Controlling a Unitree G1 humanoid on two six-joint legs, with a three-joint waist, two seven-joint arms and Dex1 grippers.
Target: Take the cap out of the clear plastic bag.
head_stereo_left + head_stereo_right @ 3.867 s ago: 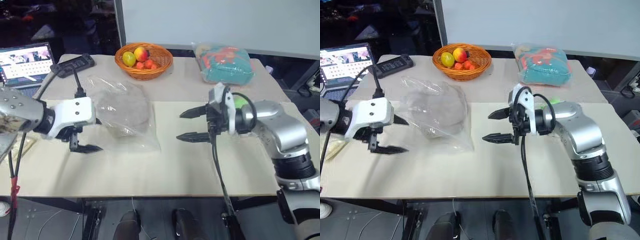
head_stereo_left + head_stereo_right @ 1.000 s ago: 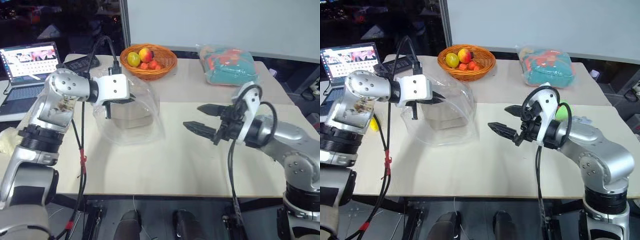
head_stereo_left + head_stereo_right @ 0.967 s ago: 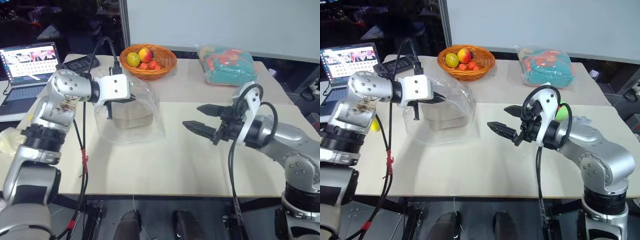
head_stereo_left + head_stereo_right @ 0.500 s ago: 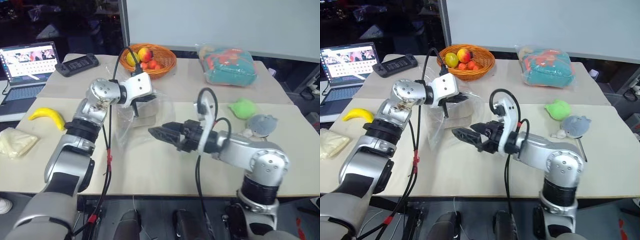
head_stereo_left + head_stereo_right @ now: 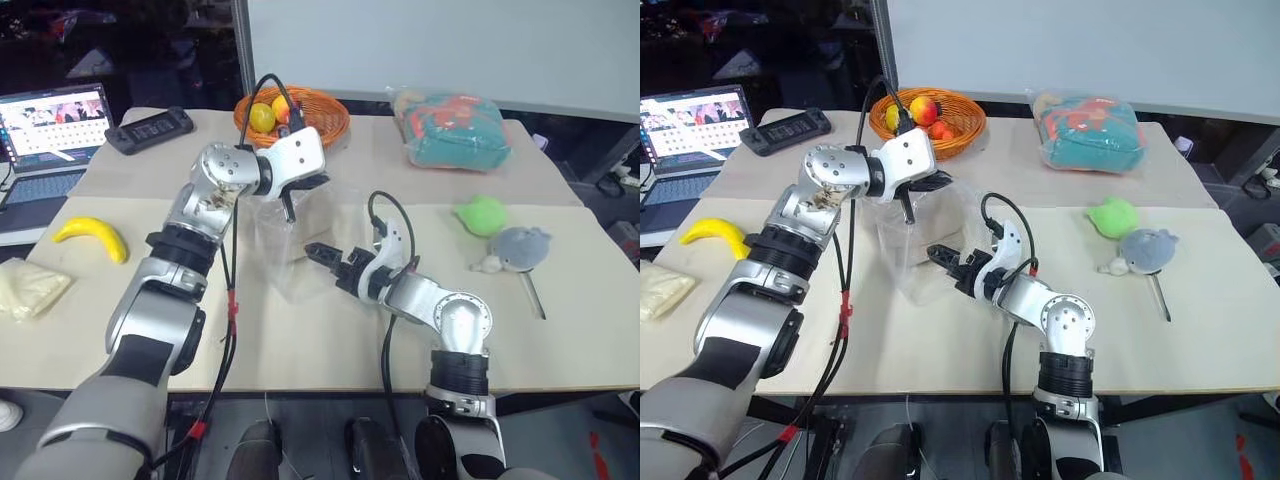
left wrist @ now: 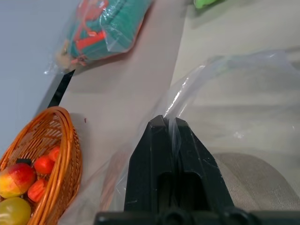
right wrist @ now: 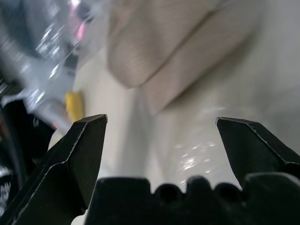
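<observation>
My left gripper (image 6: pixel 168 125) is shut on the rim of the clear plastic bag (image 5: pixel 328 215) and holds it up off the table, above the table's middle. The bag hangs down from that pinch with its mouth toward my right arm. The beige cap (image 6: pixel 253 183) lies in the bottom of the bag. My right gripper (image 5: pixel 951 264) is open at the bag's mouth, low over the table. In the right wrist view the cap (image 7: pixel 154 51) sits just ahead of the spread fingers (image 7: pixel 89 140), apart from them.
A fruit basket (image 5: pixel 318 118) stands just behind the bag, with a teal and orange package (image 5: pixel 450 130) at the back right. A green toy (image 5: pixel 482 215) and a grey plush (image 5: pixel 520 245) lie to the right. To the left are a banana (image 5: pixel 92 235), a cream cloth bundle (image 5: pixel 25 285) and a laptop (image 5: pixel 50 130).
My left gripper has moved rightward, toward the table's middle, and shut on the bag's rim. My right gripper has dropped, rolled over and moved left up to the bag's mouth, still open. The head view has shifted.
</observation>
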